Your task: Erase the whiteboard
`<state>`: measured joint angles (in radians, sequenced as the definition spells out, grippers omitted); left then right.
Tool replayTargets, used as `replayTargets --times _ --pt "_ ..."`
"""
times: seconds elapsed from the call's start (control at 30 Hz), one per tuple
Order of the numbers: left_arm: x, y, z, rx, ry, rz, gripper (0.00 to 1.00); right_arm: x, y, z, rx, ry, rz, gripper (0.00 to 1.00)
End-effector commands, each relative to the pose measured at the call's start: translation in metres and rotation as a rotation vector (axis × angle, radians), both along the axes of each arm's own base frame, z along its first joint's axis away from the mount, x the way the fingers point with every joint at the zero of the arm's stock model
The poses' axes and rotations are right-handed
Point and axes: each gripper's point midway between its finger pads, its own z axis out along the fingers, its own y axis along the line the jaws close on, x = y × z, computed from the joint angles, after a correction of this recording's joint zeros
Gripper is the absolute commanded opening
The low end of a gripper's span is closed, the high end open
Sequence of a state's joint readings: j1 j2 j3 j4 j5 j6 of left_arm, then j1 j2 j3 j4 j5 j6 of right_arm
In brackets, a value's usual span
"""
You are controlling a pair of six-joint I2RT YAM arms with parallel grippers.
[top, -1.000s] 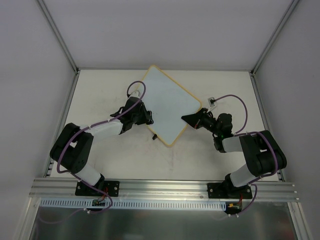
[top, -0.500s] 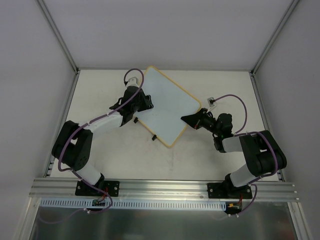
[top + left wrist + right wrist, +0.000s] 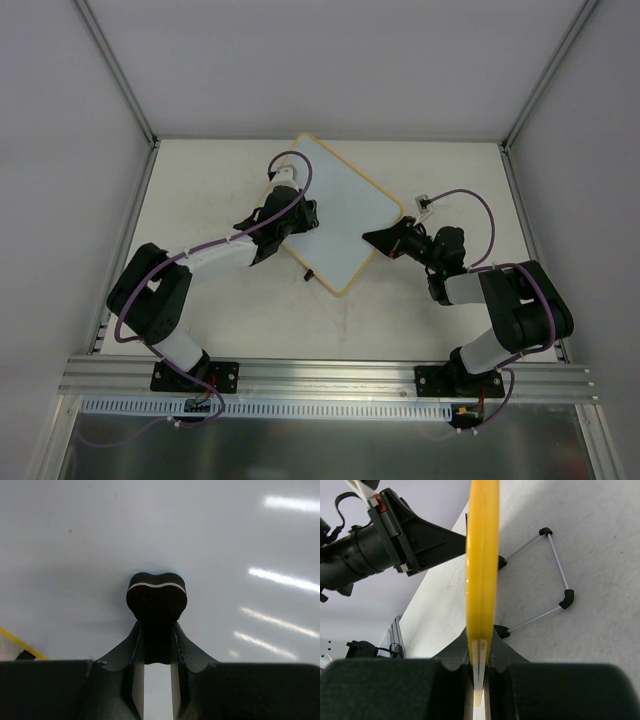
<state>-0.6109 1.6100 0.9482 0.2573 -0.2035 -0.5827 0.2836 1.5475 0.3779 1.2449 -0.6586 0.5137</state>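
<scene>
- Left arm (image 3: pixel 160 300): bulky black joints, pale grey links, purple cable (image 3: pixel 296 154) looping at its 12 o'clock end.
- Right arm (image 3: pixel 515 310): same black and grey, right cable (image 3: pixel 470 193) purple, arcing at 12 o'clock.
- Left gripper (image 3: pixel 157 630): matte black jaws with flared shoulders.

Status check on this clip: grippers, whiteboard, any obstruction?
Left gripper shut on eraser, against whiteboard face. Right gripper shut on its yellow rim. No marks visible, nothing in the way.

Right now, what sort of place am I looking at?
Probably a robotics lab test cell: left arm and right arm bolted to a metal rail, plain white walls boxing in the table, the right claw gripping the rim of a whiteboard.
</scene>
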Motion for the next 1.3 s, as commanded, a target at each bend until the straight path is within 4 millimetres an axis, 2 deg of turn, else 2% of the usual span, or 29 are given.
replayTargets --times 0.0,0.1,0.17,0.27,0.4,0.53,0.73,0.93,1.03,1.27 --pt "-0.023 -0.035 0.008 -0.004 -0.033 -0.095 0.0 -0.012 0.015 0.05 0.031 -0.263 0.117 0.0" --pt "-0.028 -0.044 0.009 -0.007 -0.028 -0.108 0.0 -0.012 0.014 0.049 0.03 -0.263 0.116 0.0" --pt "-0.029 -0.043 0.006 0.0 -0.018 -0.104 0.0 -0.013 0.015 0.05 0.031 -0.265 0.117 0.0" --pt "-0.026 -0.028 0.002 0.03 -0.012 -0.052 0.0 -0.013 0.015 0.05 0.031 -0.266 0.119 0.0" --pt "-0.017 0.007 -0.025 -0.018 0.088 0.011 0.0 -0.013 0.015 0.051 0.032 -0.266 0.119 0.0" --pt "-0.013 0.032 -0.043 -0.011 0.134 0.073 0.0 -0.013 0.015 0.051 0.032 -0.268 0.119 0.0" --pt "-0.026 0.054 -0.075 -0.005 0.213 0.156 0.0 -0.013 0.014 0.051 0.032 -0.268 0.117 0.0" --pt "-0.042 0.085 -0.106 -0.044 0.285 0.262 0.0 -0.013 0.014 0.051 0.033 -0.268 0.117 0.0" --pt "-0.047 0.091 -0.116 -0.07 0.314 0.287 0.0 -0.013 0.014 0.052 0.034 -0.269 0.117 0.0" --pt "-0.053 0.091 -0.122 -0.114 0.311 0.3 0.0 -0.014 0.015 0.052 0.034 -0.269 0.12 0.0"
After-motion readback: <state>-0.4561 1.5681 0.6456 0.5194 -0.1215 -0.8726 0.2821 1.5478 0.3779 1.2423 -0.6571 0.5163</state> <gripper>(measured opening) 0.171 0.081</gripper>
